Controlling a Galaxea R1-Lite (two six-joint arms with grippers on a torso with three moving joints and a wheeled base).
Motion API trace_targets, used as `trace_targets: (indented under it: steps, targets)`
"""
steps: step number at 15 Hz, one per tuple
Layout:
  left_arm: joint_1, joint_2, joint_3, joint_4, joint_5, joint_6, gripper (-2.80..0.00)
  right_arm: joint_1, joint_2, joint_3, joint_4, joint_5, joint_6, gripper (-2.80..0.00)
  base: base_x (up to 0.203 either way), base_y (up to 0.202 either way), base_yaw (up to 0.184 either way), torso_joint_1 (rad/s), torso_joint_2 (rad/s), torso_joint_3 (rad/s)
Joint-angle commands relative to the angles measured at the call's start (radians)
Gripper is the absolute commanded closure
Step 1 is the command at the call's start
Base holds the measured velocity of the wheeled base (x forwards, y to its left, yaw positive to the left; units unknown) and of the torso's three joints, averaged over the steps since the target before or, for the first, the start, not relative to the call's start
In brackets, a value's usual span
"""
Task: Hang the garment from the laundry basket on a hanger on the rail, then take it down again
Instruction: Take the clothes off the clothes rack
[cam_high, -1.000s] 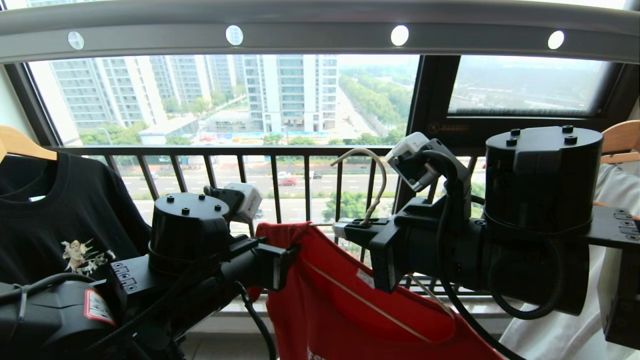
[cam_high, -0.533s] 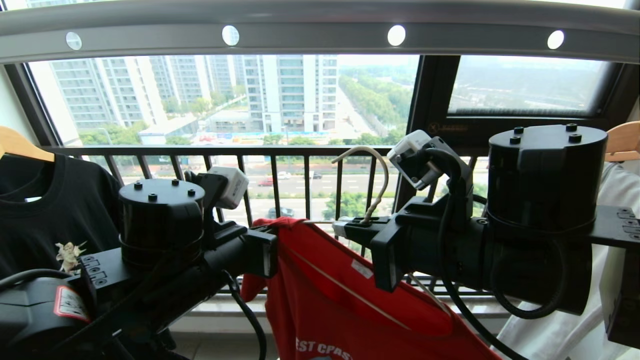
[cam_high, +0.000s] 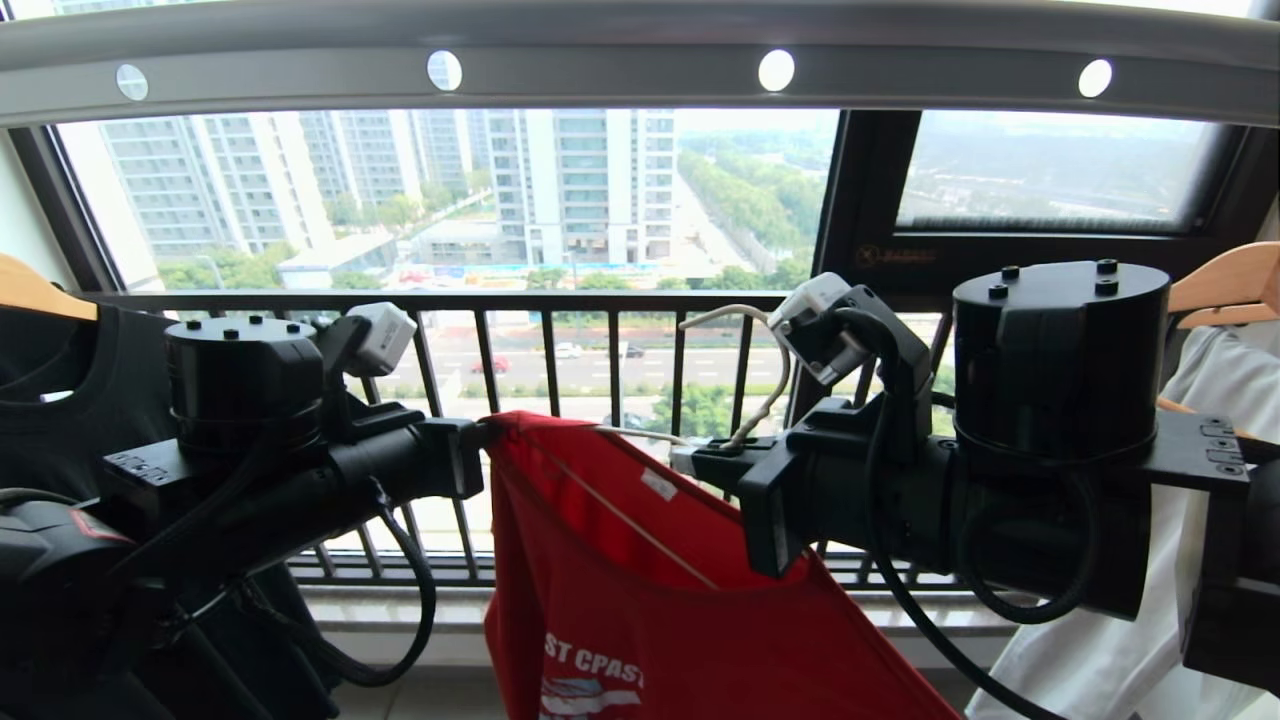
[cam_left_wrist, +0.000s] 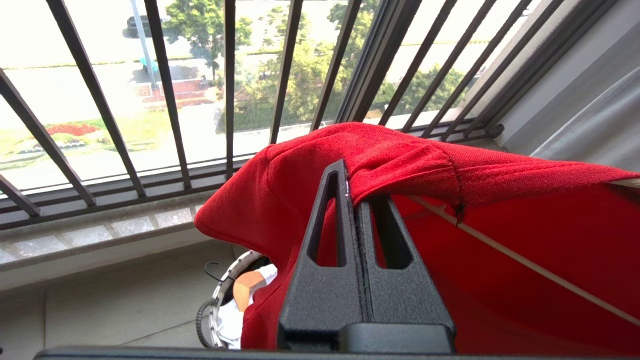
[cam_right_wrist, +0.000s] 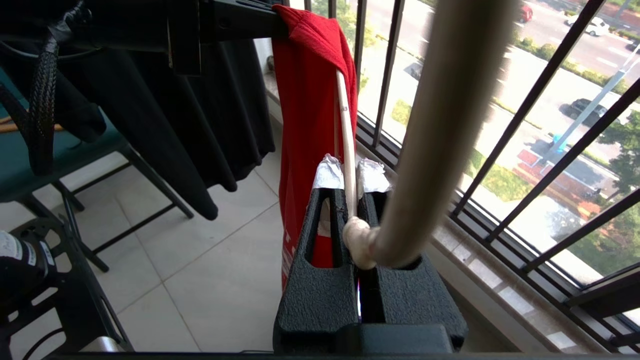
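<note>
The red garment (cam_high: 640, 600) hangs between my two arms, below the grey rail (cam_high: 640, 70). My left gripper (cam_left_wrist: 350, 182) is shut on the cloth of its shoulder and holds that corner (cam_high: 487, 432) out to the left. The cream wire hanger (cam_right_wrist: 346, 125) runs inside the garment. My right gripper (cam_right_wrist: 350, 177) is shut on the wire just past the twisted neck. The hook (cam_high: 770, 375) stands up free, well below the rail. The laundry basket (cam_left_wrist: 214, 305) sits on the floor under the garment.
A black T-shirt (cam_high: 60, 400) hangs at the left on a wooden hanger. A white garment (cam_high: 1210, 400) hangs at the right on another wooden hanger (cam_high: 1225, 285). The black balcony railing (cam_high: 550, 300) stands close behind. A folding chair (cam_right_wrist: 75, 170) is on the tiled floor.
My left gripper has shut on the garment's shoulder and swung left, drawing the cloth out along the hanger. More of the white lettering shows. The right gripper has kept its hold.
</note>
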Motion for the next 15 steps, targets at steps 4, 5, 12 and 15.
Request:
trace_targets:
  steps: [4, 5, 12, 15]
  targets:
    - [0.133, 0.021, -0.024, -0.005, -0.250, -0.161, 0.00, 0.002, 0.012, 0.005, -0.002, 0.003, -0.002, 0.00, 0.000, 0.000, 0.000, 0.000, 0.00, 0.000]
    - [0.187, 0.017, -0.033, -0.005, -0.323, -0.203, 0.00, 0.002, 0.013, 0.005, -0.002, 0.003, -0.002, 0.00, 0.000, 0.000, 0.000, 0.000, 0.00, 0.000]
    - [0.308, 0.077, -0.057, -0.014, -0.541, -0.375, 0.00, 0.017, 0.013, 0.011, -0.002, 0.007, -0.002, 0.00, 0.000, 0.000, 0.000, 0.000, 0.00, 0.000]
    - [0.308, 0.147, -0.061, -0.083, -0.540, -0.434, 0.00, 0.047, 0.008, 0.025, -0.002, 0.007, -0.002, 0.00, 0.000, 0.000, 0.000, 0.000, 0.00, 0.000]
